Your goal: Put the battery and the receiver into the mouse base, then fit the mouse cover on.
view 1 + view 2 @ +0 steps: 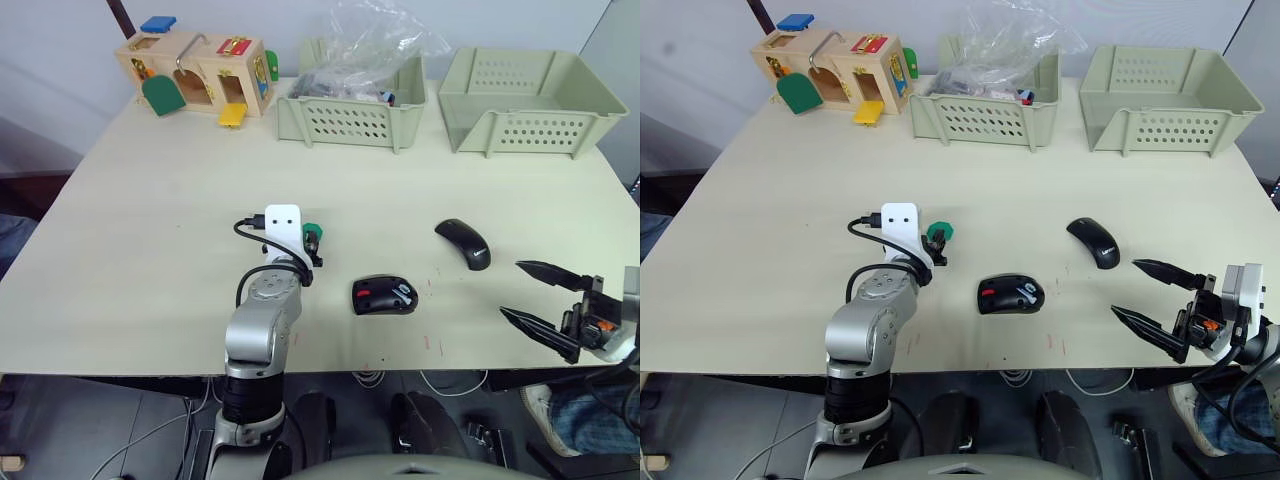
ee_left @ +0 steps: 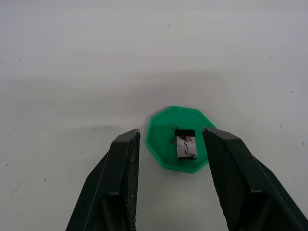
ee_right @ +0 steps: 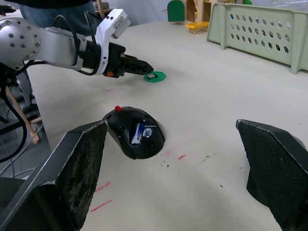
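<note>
Two tools gaping: left tool (image 2: 171,159) straddling receiver (image 2: 186,146), right tool (image 1: 535,295) near table edge (image 1: 120,375), seemingly empty.

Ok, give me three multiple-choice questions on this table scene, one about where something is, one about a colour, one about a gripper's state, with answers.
1. Where does the receiver lie?
A. on the green disc
B. inside the mouse base
C. in a bin

2. What colour is the mouse cover?
A. white
B. black
C. green

3. How does the left gripper stand?
A. shut on the receiver
B. open, fingers on either side of the disc
C. shut on nothing

Answers: 1 A, the left wrist view shows it resting on the disc. 2 B, it is a glossy black shell. 3 B, both fingers stand apart beside the disc.
</note>
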